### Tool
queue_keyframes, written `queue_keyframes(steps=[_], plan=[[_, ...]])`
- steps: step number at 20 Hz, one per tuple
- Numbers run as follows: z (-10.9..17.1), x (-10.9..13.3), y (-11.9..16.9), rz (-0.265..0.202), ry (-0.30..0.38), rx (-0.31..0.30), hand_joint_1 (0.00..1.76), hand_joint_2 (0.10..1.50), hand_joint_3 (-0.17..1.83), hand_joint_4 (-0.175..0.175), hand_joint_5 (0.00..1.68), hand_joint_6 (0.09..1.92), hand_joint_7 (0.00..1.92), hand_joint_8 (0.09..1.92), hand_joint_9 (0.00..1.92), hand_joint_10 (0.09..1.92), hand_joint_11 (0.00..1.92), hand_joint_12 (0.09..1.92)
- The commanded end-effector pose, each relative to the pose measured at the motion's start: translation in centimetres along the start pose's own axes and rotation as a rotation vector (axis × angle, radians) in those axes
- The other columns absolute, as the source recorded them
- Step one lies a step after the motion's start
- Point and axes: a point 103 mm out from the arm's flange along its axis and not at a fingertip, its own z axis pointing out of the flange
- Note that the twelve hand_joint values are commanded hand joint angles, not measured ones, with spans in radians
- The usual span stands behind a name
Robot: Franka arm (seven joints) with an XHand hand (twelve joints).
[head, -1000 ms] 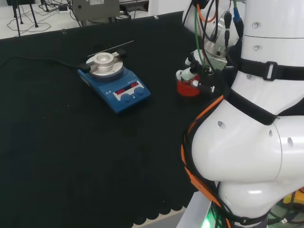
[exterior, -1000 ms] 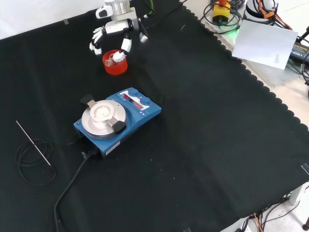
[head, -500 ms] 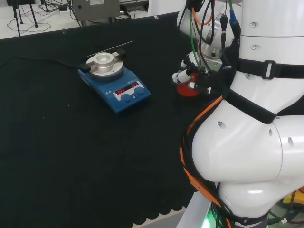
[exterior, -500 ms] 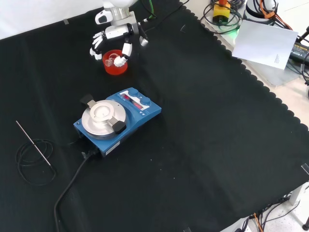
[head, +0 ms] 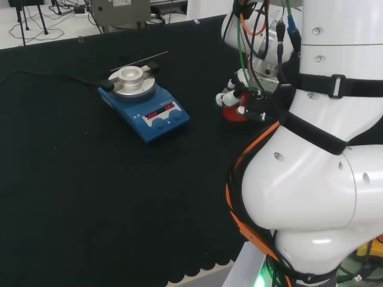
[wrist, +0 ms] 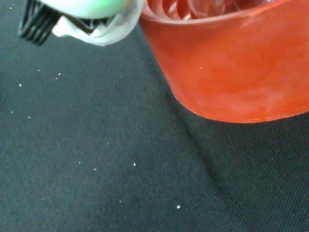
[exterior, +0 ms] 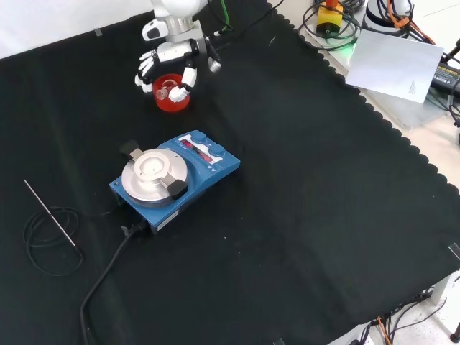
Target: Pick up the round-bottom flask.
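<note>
Blue stirrer plate (head: 145, 106), left of centre in the head view: red lit digits glow on its front panel, too small to read.
White sheet (exterior: 394, 65), upper right of the front view: a small dark mark near its right edge, not legible.
Other readable text: none.

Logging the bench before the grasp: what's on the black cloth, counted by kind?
Red ribbed stand: 1
Round-bottom flask: 1
Blue hotplate stirrer: 1
Metal rod: 1
Black cable coil: 1
Total: 5
</note>
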Motion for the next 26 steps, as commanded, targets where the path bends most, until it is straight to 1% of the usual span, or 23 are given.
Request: queue_keyframes(steps=[1, 6, 7, 9, 10, 11, 12, 13, 16, 20, 21, 23, 26], plan=[[0.3, 0.0, 0.0, -0.003, -0.006, -0.006, 0.97, 0.55, 0.68, -0.073, 0.57, 0.67, 0.35, 0.69, 0.58, 0.68, 0.12, 1.39], [-0.1, 0.3, 0.1, -0.009, -0.011, -0.027, 0.99, 0.56, 0.68, -0.071, 0.63, 0.70, 0.37, 0.69, 0.59, 0.68, 0.14, 1.39], [-0.2, 0.3, 0.0, -0.012, -0.013, -0.036, 1.00, 0.56, 0.68, -0.070, 0.67, 0.72, 0.38, 0.69, 0.60, 0.68, 0.14, 1.39], [-0.3, 0.4, -0.1, -0.016, -0.026, -0.052, 1.03, 0.57, 0.67, -0.065, 0.81, 0.77, 0.40, 0.68, 0.62, 0.67, 0.17, 1.38], [-0.3, 0.4, -0.1, -0.016, -0.038, -0.051, 1.06, 0.65, 0.60, 0.003, 0.95, 0.78, 0.41, 0.68, 0.64, 0.66, 0.18, 1.38], [-0.3, 0.4, -0.1, -0.017, -0.048, -0.049, 1.08, 0.71, 0.54, 0.063, 1.07, 0.75, 0.43, 0.67, 0.66, 0.65, 0.20, 1.37], [-0.3, 0.4, -0.2, -0.014, -0.057, -0.045, 1.10, 0.74, 0.50, 0.091, 1.15, 0.71, 0.45, 0.67, 0.67, 0.64, 0.21, 1.36], [-0.2, 0.4, -0.2, -0.011, -0.064, -0.040, 1.12, 0.75, 0.49, 0.093, 1.20, 0.68, 0.46, 0.66, 0.69, 0.63, 0.23, 1.36], [0.0, 0.4, -0.2, -0.002, -0.084, -0.022, 1.15, 0.72, 0.54, 0.052, 1.26, 0.64, 0.49, 0.63, 0.72, 0.60, 0.27, 1.34], [-0.3, 0.4, -0.2, 0.001, -0.088, -0.020, 1.18, 0.60, 0.74, -0.021, 1.30, 0.66, 0.53, 0.61, 0.75, 0.57, 0.30, 1.32], [-0.5, 0.5, -0.2, 0.001, -0.085, -0.022, 1.18, 0.58, 0.77, -0.033, 1.30, 0.68, 0.54, 0.61, 0.76, 0.57, 0.30, 1.32], [-1.0, 0.4, -0.3, 0.001, -0.079, -0.031, 1.18, 0.57, 0.81, -0.041, 1.29, 0.71, 0.56, 0.61, 0.76, 0.56, 0.31, 1.32], [-2.1, 0.4, -0.4, 0.002, -0.072, -0.051, 1.18, 0.55, 0.86, -0.036, 1.27, 0.78, 0.57, 0.60, 0.78, 0.56, 0.32, 1.32]])
